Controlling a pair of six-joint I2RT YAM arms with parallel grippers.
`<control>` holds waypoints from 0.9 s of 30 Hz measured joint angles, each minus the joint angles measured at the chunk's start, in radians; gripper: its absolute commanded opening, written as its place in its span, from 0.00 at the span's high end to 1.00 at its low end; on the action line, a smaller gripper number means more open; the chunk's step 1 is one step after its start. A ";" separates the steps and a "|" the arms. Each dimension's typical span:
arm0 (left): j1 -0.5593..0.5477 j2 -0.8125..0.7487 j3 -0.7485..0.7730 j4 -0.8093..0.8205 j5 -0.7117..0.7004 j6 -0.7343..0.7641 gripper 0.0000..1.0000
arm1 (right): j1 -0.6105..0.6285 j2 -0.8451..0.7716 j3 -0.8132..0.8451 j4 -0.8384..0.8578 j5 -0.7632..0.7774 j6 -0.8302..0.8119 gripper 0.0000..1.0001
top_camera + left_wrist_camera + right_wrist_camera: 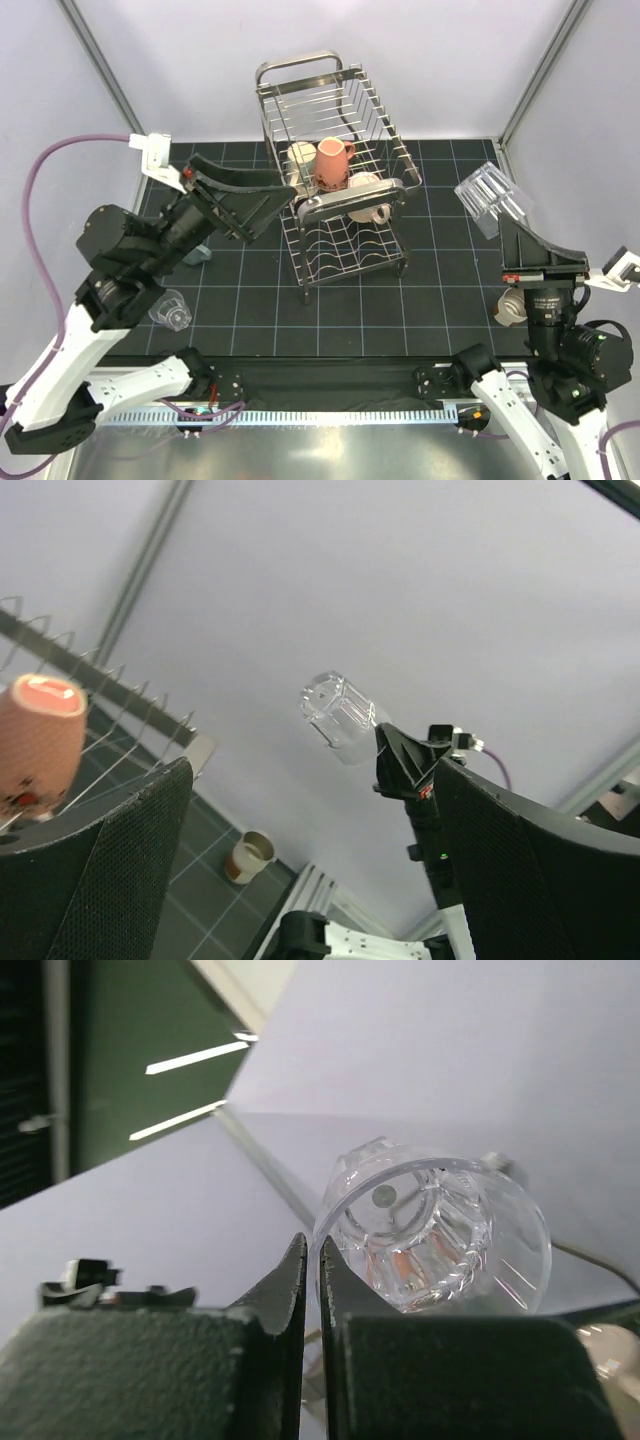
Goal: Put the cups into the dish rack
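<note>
We count two glasses, five mugs and one rack.

The right claw point(312, 1255) pinches the rim of one glass point(487, 198), with one finger inside the wall and one outside. It holds the glass in the air with the base pointing away from the wrist. Below this claw, near the arm, a banded mug point(510, 308) stands on the desk point(440, 290).

The left claw point(272, 208) is spread wide with nothing between its fingers. The rack point(335, 75) stands just past its fingertips, and we cannot tell whether they touch the wire. Three mugs sit in the top tier, ahead of this claw:
- A pink mug point(332, 162) is upside down and lies straight past the fingertips.
- One cream mug point(300, 158) is just beside the pink one, on the side closer to the claw.
- A second cream mug point(368, 192) is on the pink one's other side, by the rack's near handle.

Behind the left claw, a grey mug point(199, 254) is mostly hidden under the arm. Further back towards the arm's base, the second glass point(170, 310) is on the desk, well apart from the rack.
</note>
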 measured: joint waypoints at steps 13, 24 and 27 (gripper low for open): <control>-0.045 0.259 -0.120 0.615 0.250 -0.070 0.00 | 0.000 0.219 -0.179 0.856 -0.276 0.447 0.96; -0.267 0.441 -0.089 0.811 0.233 0.159 0.00 | 0.000 0.220 -0.249 1.043 -0.267 0.599 0.96; -0.283 0.482 -0.059 0.837 0.226 0.190 0.00 | 0.000 0.220 -0.261 1.055 -0.267 0.618 0.96</control>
